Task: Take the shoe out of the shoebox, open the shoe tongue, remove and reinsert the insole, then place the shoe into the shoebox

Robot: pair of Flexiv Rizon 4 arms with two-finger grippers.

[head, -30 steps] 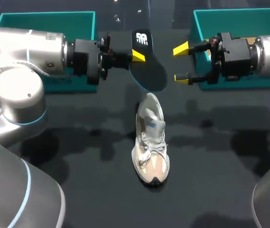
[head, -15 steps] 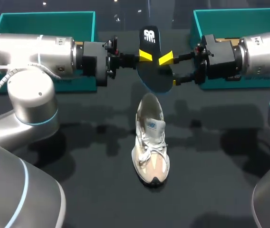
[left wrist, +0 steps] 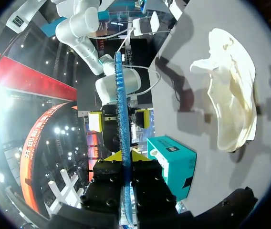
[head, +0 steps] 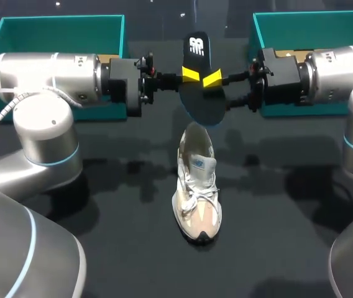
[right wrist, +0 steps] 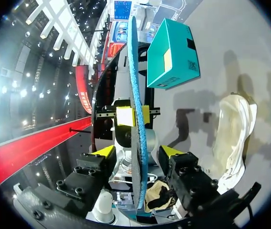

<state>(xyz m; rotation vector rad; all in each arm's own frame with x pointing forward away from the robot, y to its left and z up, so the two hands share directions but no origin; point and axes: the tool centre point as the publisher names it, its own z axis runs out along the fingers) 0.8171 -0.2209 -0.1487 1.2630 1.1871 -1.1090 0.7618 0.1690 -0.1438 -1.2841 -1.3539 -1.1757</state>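
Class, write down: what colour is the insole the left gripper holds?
The insole is black with a white mark at one end; head view shows it best.

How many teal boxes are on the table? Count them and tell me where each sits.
2. The left box is at the far left and the right box at the far right, both beyond the shoe. No other seems hidden.

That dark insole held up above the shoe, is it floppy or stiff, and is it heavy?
Probably fairly stiff: the insole, pinched only at its side by the left gripper, shows no visible sag. Likely light, since it looks sheet-thin edge-on in both wrist views. Its rough blue edge hints at foam, grippy rather than slippery.
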